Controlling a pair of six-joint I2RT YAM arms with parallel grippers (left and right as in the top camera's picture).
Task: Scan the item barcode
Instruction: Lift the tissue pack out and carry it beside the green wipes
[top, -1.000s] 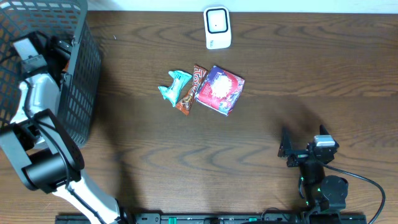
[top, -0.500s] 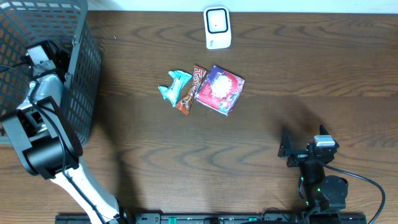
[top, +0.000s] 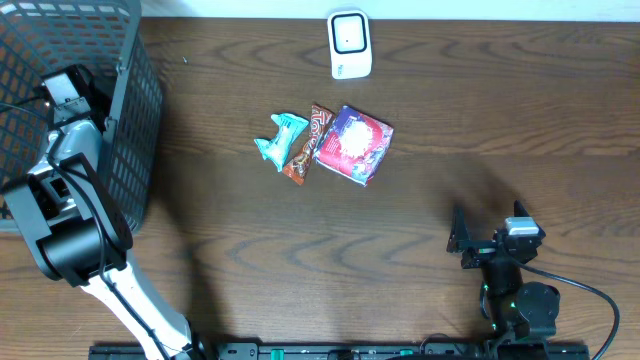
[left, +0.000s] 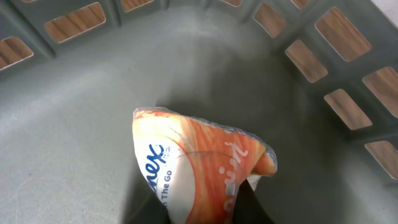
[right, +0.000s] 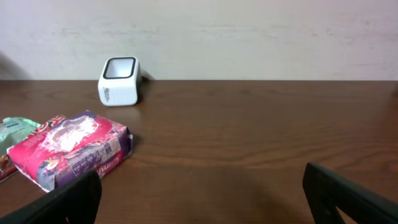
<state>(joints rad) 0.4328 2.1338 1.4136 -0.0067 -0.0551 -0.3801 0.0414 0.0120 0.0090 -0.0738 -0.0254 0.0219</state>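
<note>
- Down in the basket, the left tool is clamped on an orange-and-white pack; its blue print reads "nex" and "The Go".
- At the bench's far edge stands the scanner, well apart from the basket; a pink packet lies near it, its print too small to read.
- The right tool gapes wide, empty.
- Since a second ago the left arm has moved only slightly in the basket; the scanner and packet are unmoved.

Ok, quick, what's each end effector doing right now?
Left end effector: closed on the tissue pack.
Right end effector: open, holding nothing.
</note>
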